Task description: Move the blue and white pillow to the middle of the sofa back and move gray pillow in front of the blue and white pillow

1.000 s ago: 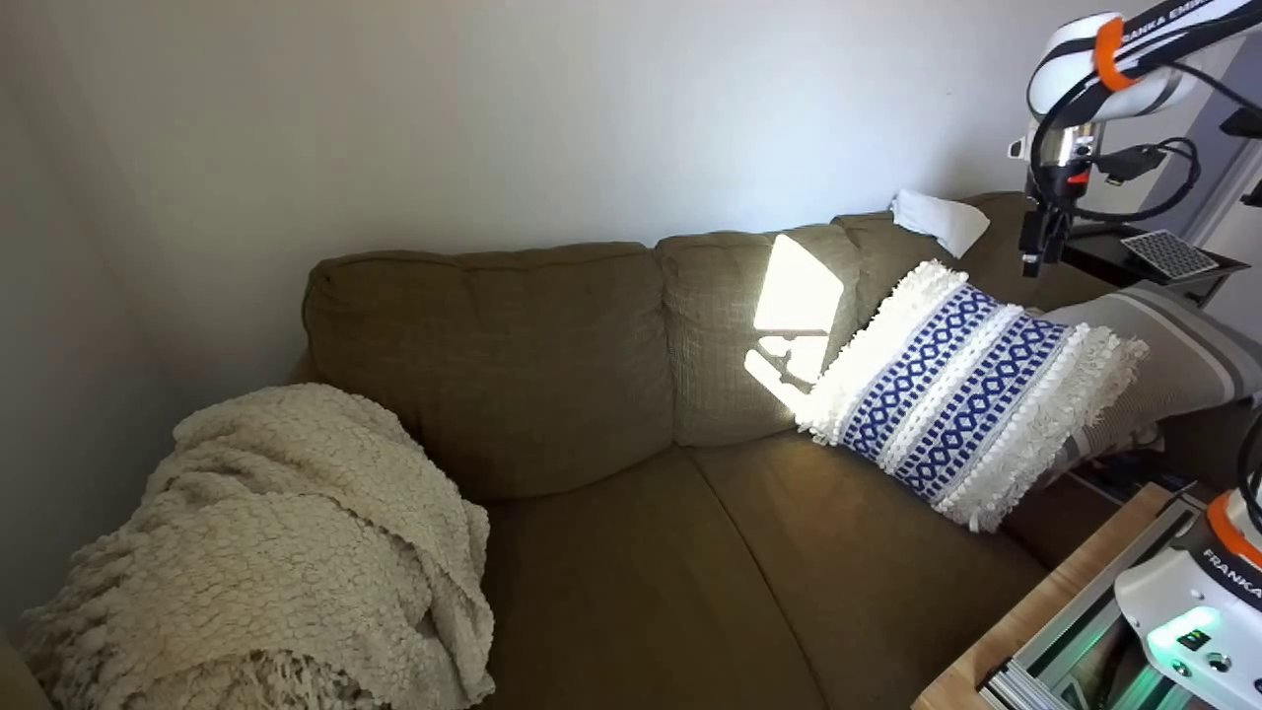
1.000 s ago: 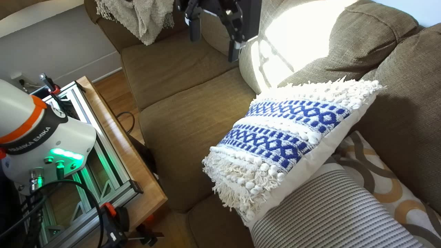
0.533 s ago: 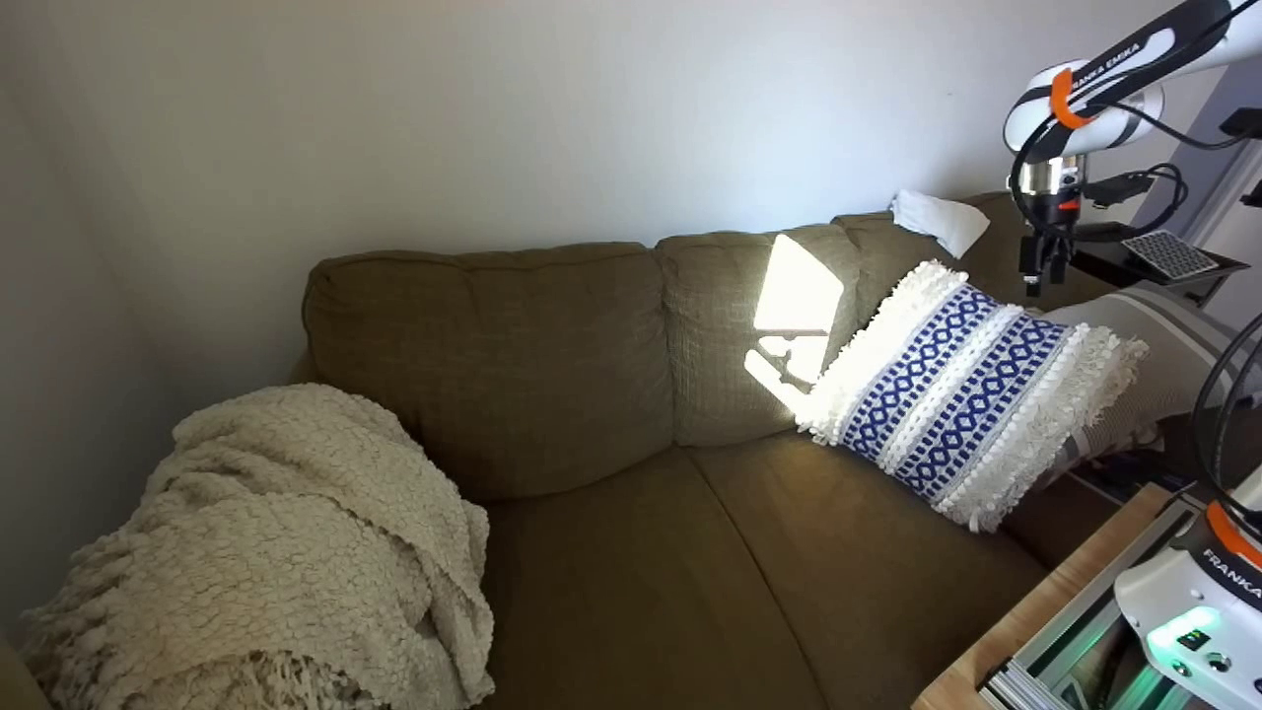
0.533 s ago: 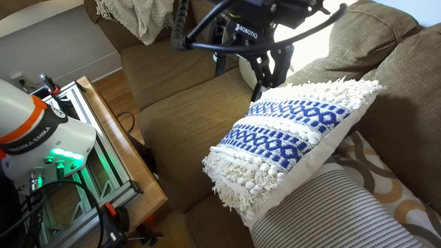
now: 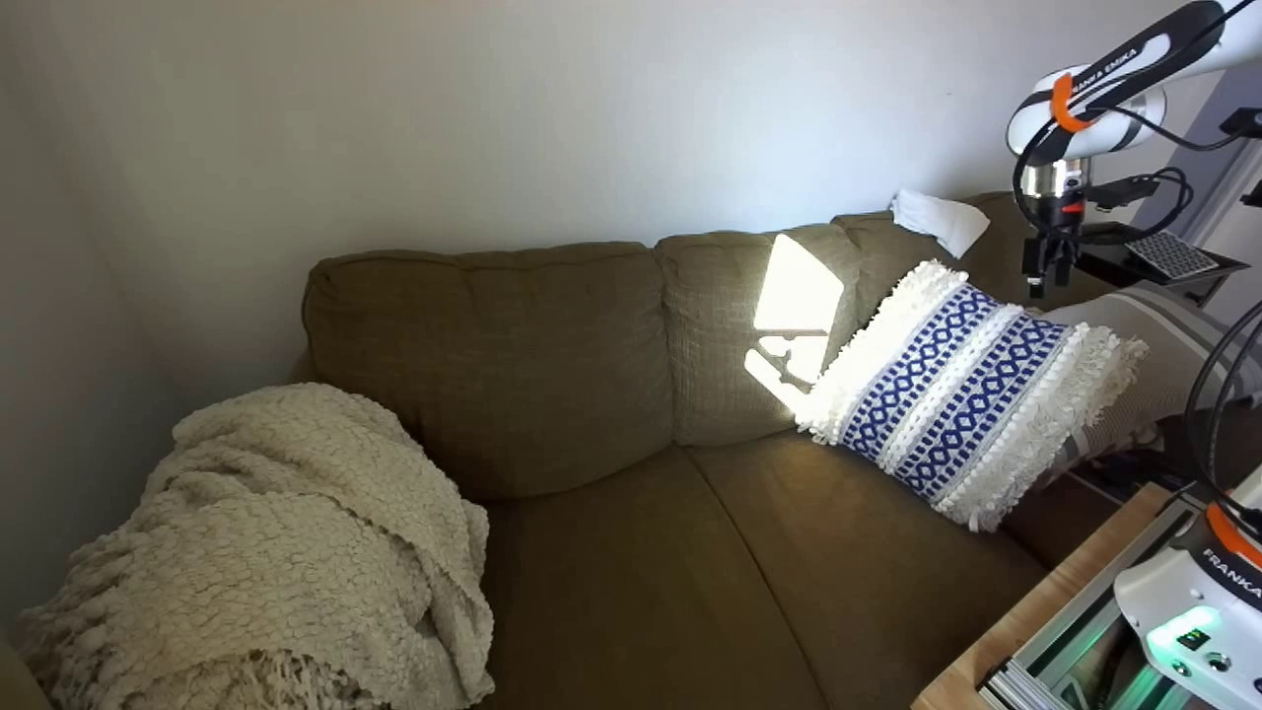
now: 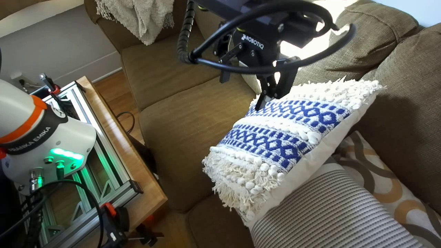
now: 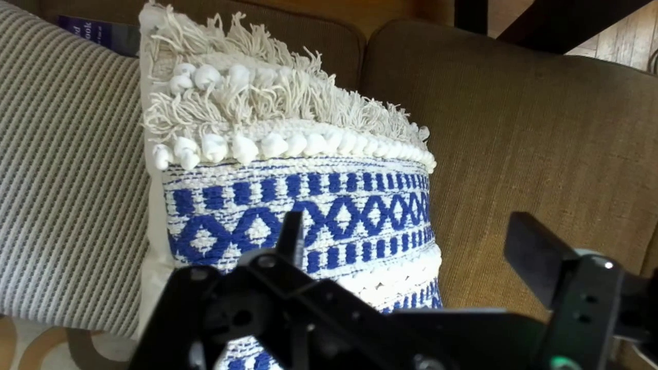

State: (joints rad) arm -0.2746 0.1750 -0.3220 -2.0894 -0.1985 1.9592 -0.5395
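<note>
The 2 jaws hang spread above 1 blue and white pillow [image 6: 282, 143], which tilts against 1 gray pillow [image 6: 330, 210] on the sofa seat [image 6: 193, 120]; 1 circle-patterned pillow [image 6: 386, 182] lies beside the gray one.

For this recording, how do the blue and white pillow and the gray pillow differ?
Exposure: in an exterior view, the blue and white pillow shows its whole front; the gray pillow is partly hidden behind it.
Surface: the blue and white pillow has bold blue diamond bands; the gray pillow has fine ribbing.
Edges: the blue and white pillow carries shaggy fringe; the gray pillow shows none.
Shared: the open gripper holds neither.
</note>
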